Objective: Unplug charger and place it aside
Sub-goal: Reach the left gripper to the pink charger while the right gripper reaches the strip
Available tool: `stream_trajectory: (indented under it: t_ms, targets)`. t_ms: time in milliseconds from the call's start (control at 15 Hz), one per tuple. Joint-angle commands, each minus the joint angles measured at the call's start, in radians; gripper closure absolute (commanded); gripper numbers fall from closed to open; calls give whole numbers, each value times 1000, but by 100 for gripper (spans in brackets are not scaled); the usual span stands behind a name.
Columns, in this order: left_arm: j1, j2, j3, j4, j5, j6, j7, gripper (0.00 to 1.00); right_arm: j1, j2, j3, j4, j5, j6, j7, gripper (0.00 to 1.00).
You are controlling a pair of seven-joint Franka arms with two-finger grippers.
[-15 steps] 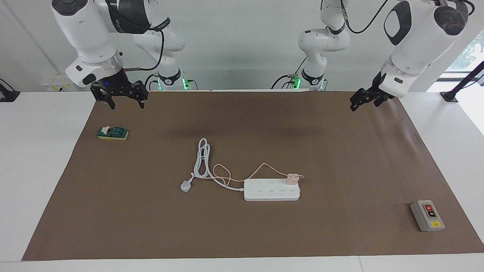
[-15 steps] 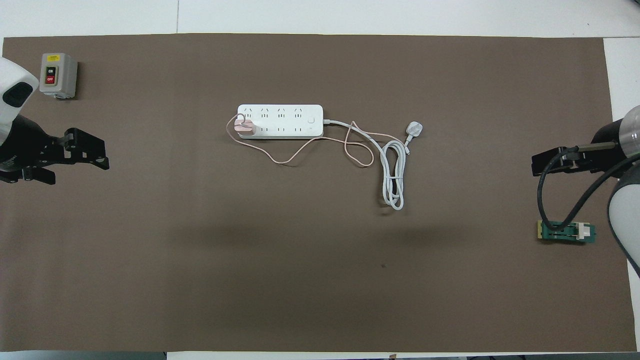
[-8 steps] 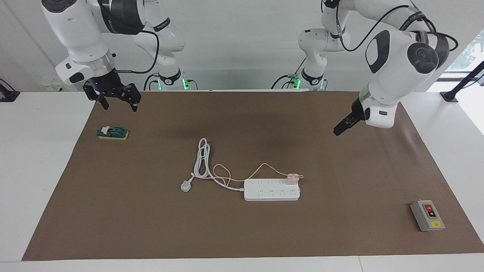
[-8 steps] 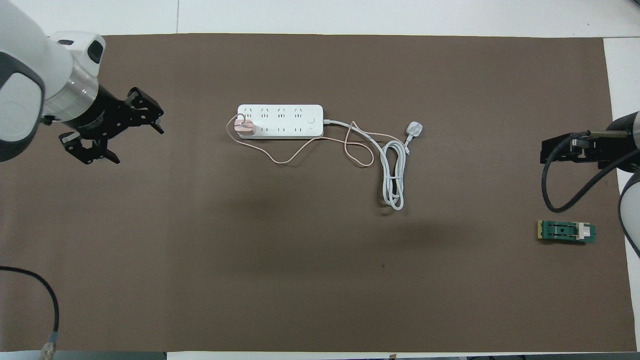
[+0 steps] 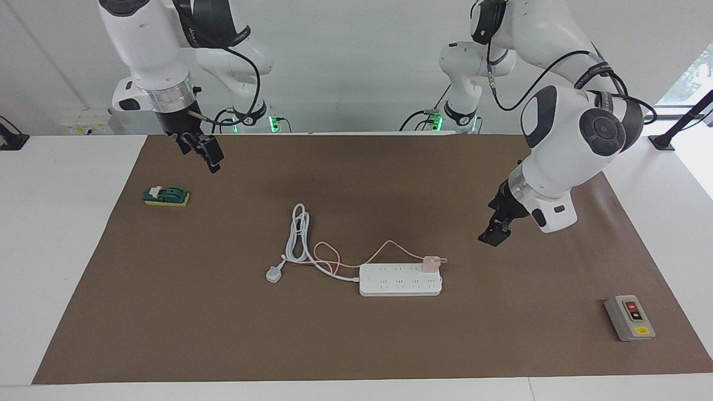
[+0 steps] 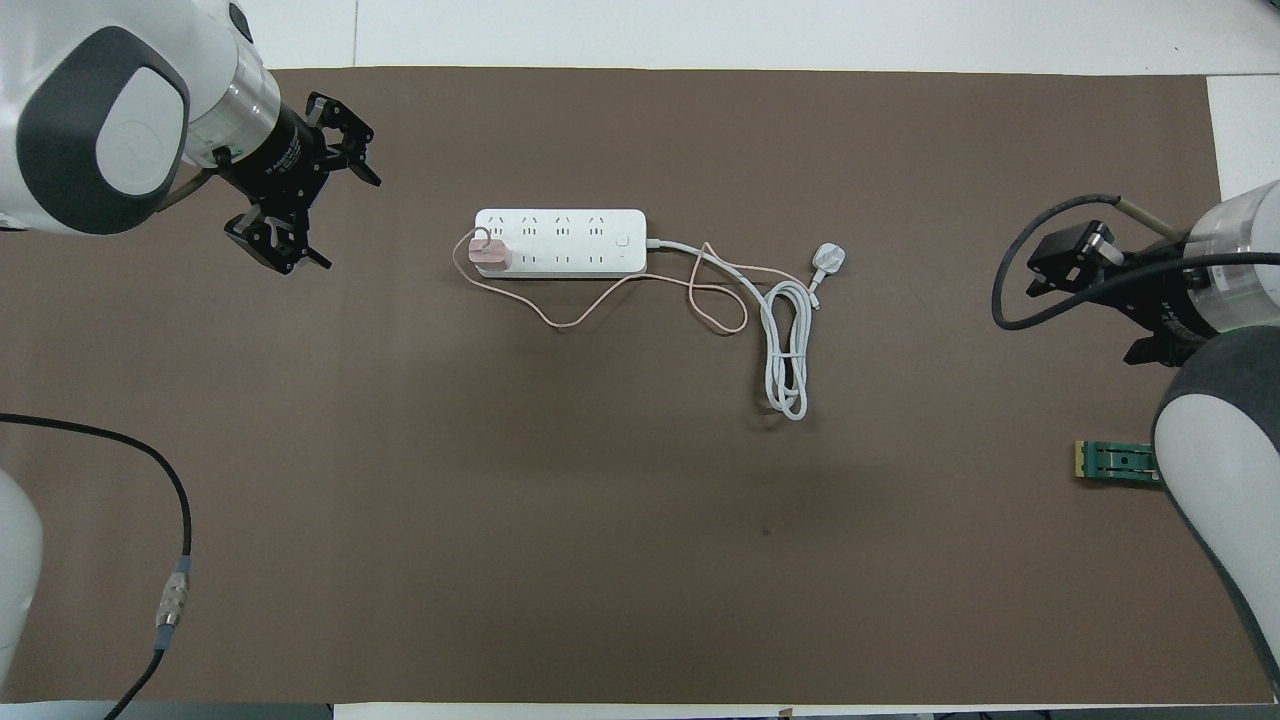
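Facing view, hard to see: you get the left hand only edge-on, up in the air over the brown mat, near the charger's end of the power strip; here you cannot tell its fingers.
Facing view, right hand: the right hand hangs over the mat's edge at the robots' end; if it is spread or pressed together, you cannot tell.
Facing view, charger: one pink charger sits plugged in the strip, at the end toward the left arm; its thin pink cable loops on the mat.
Facing view, count: one strip, one white cord with one plug, one grey button box, one green block.
Overhead view, left hand: here you see the left hand spread wide, holding nothing, over bare mat beside the strip.
Overhead view, cut off: the right hand is partly covered by its black hose; the green block is half hidden under the right arm.
Overhead view, charger: the charger sits in the strip's end socket.
Overhead view, not seen: the button box does not show; the left arm covers that corner.
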Motion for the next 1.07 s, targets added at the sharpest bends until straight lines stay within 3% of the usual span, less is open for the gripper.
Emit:
stream_trajectory:
  t_ms: [0, 200, 400, 733, 1000]
  targets:
    - [-33, 75, 6, 107, 4, -4, -118, 0, -7, -23, 10, -46, 6, 81, 283, 0]
    - [-41, 111, 13, 110, 32, 0, -193, 0, -9, -25, 12, -69, 14, 84, 433, 0]
    - [-67, 191, 8, 141, 44, 105, -487, 0, -9, 18, 15, -65, 205, 92, 585, 0]
    - [-127, 207, -33, 63, 135, 159, -538, 0, 92, 153, 19, 59, 281, 119, 765, 0]
    - [-119, 201, -46, 46, 135, 229, -589, 0, 181, 204, 19, 67, 373, 266, 882, 0]
